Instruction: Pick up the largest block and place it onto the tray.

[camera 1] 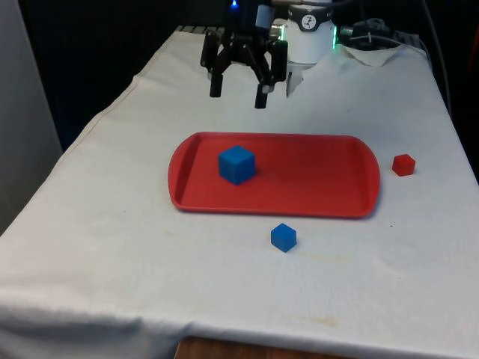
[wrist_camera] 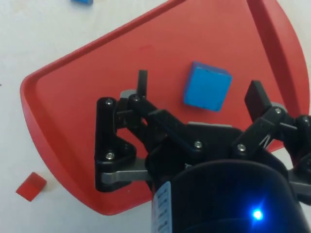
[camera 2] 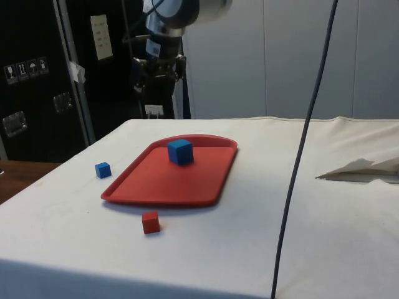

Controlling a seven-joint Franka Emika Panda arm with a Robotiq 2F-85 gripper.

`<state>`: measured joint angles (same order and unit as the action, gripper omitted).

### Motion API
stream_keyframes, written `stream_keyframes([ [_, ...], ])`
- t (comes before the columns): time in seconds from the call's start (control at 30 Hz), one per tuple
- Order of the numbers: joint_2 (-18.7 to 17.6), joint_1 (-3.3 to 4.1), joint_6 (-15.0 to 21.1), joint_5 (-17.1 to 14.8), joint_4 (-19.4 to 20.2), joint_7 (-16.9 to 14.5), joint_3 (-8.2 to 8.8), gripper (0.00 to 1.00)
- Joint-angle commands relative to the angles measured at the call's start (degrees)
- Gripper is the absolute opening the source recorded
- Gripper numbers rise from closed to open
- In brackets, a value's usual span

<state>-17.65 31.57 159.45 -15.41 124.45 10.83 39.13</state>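
The large blue block [camera 1: 236, 164] [camera 2: 180, 151] [wrist_camera: 207, 86] rests on the red tray [camera 1: 314, 187] [camera 2: 162, 187] [wrist_camera: 121, 63], toward the front view's left end of it. My gripper [camera 1: 239, 93] [camera 2: 154, 93] [wrist_camera: 199, 92] hangs open well above the tray, over its far edge, with nothing between its fingers. In the wrist view the block lies on the tray between the two spread fingertips, far below them.
A small blue block [camera 1: 284, 237] [camera 2: 103, 169] [wrist_camera: 81, 2] lies on the cloth in front of the tray. A small red block [camera 1: 403, 164] [camera 2: 150, 222] [wrist_camera: 31, 186] sits off the tray's end on the front view's right. A cable [camera 2: 299, 156] hangs down in the side view.
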Motion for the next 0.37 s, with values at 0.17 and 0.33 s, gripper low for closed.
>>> stream_keyframes([
  [0.17,-0.2,0.63,-0.7,3.4,-0.6,2.8,0.63,1.0],
  [0.33,0.2,0.17,-0.6,3.8,-0.5,2.9,-0.06,1.0],
])
